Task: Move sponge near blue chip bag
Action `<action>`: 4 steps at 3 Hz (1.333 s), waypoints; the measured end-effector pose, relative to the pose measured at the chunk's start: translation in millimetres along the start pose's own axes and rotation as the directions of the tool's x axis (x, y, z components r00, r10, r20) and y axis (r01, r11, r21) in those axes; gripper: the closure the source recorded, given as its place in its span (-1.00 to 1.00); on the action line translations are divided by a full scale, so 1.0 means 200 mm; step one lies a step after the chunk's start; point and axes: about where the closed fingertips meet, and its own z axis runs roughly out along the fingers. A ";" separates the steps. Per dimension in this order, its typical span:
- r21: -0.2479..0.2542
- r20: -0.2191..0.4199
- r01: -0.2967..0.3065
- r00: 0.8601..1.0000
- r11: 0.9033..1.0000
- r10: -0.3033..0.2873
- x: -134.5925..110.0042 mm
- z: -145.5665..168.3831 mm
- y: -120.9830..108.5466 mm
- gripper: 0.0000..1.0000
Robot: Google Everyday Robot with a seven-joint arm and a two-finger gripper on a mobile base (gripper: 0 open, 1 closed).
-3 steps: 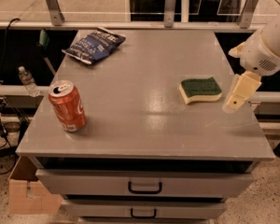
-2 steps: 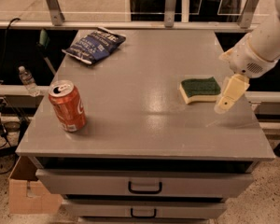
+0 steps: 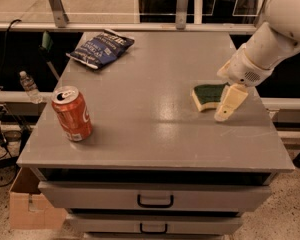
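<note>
**Inspector:** Position of the gripper point(image 3: 224, 113)?

**Operator:** At the right side of the grey cabinet top point(image 3: 150, 139), low over the right end of the sponge point(image 3: 205, 95). Its pale tip overlaps the sponge's near right corner. Contact cannot be confirmed.

**Inspector:** Gripper state?

**Operator:** Still mostly open and closing, with no grasp yet.

**Inspector:** Location of the task items?

**Operator:** The sponge lies flat, green face up, near the right edge. The blue chip bag point(image 3: 101, 48) lies at the far left corner, well apart from it. A red soda can point(image 3: 72, 114) stands upright at the near left, clear of the straight line between them.

**Inspector:** Step in hand?

**Operator:** In my judgement, securing the sponge — the carry has not begun.

**Inspector:** Recommendations?

**Operator:** Centre the gripper over the sponge's middle rather than its end, and close across the short width so the foam is pinched evenly. Foam yields, so seat low enough to catch the yellow layer without pressing hard into the top. Lift clear before crossing. Travel diagonally toward the far left, keeping to the rear of the can. Set the sponge down just beside the bag, not on it — crinkled foil is likely to slide if nudged.
</note>
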 end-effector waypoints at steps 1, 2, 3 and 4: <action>-0.023 -0.012 0.004 1.000 1.000 -0.004 -0.01 0.05 0.00 -0.06; -0.023 -0.012 0.004 1.000 1.000 -0.004 -0.01 0.04 -0.01 0.41; -0.023 -0.011 0.004 1.000 1.000 -0.005 -0.02 0.02 -0.01 0.87; 0.064 0.045 0.011 0.999 0.998 -0.014 -0.08 -0.22 -0.07 1.00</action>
